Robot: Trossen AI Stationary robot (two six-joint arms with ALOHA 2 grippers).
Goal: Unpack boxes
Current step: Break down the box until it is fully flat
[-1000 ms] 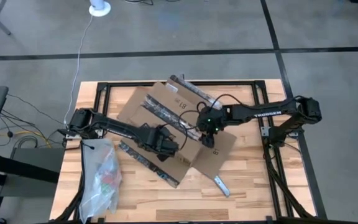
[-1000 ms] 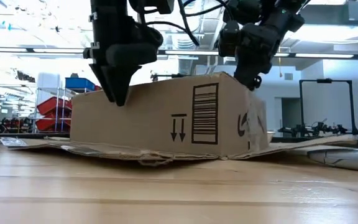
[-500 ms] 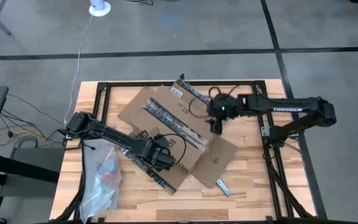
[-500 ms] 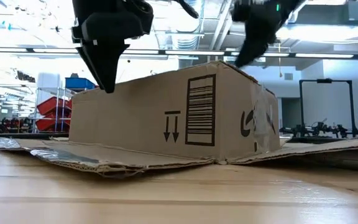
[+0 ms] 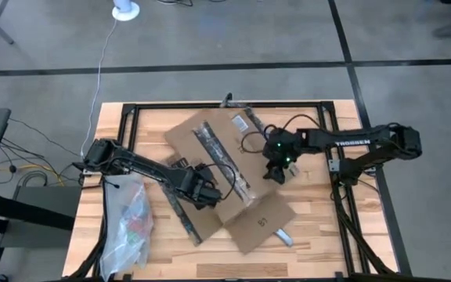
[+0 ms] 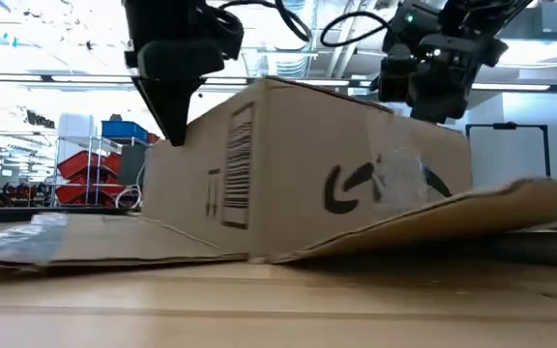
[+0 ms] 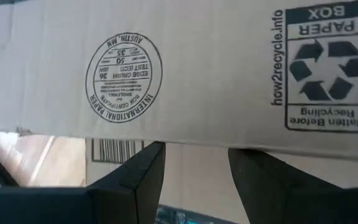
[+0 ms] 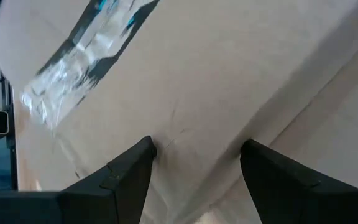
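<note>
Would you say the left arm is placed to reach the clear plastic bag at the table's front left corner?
Probably yes: the bag lies beside the left arm, nothing covering it. The left tool is at the box, so it must pull back first.

Box [image 5: 225, 168] interior hidden; contents unknown

The brown corrugated cardboard box [image 5: 221, 168] lies at the centre of my worktop, its long side running from twelve o'clock toward five. Flaps splay flat around it. A dark tape strip [image 5: 210, 149] crosses its top, a white barcode label [image 5: 239, 122] sits near twelve o'clock, and a smile-arrow print [image 6: 380, 186] marks one side.
</note>
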